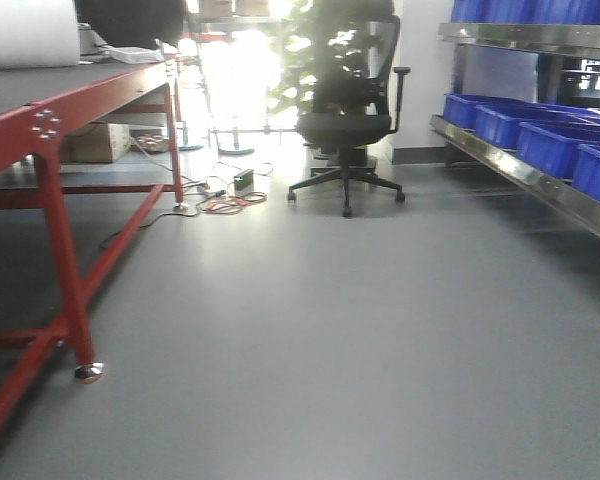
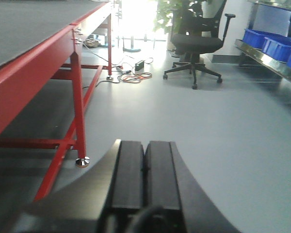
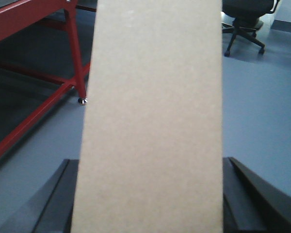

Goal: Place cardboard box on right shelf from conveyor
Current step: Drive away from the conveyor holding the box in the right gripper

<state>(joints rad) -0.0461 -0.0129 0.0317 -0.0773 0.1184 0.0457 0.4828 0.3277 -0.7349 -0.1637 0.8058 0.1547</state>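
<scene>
Clamping the cardboard box (image 3: 153, 111) is the right gripper (image 3: 152, 213); left gripper (image 2: 145, 170) closed, empty. Office chair (image 1: 345, 130) between conveyor (image 1: 40, 95) and right shelf (image 1: 520, 172).

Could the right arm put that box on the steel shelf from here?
Probably not yet: the right gripper holds the cardboard box, but the shelf lies across open floor, with blue bins lining it.

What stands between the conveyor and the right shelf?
In the front view, mostly bare floor; at the far end, a black office chair and some cables.
</scene>
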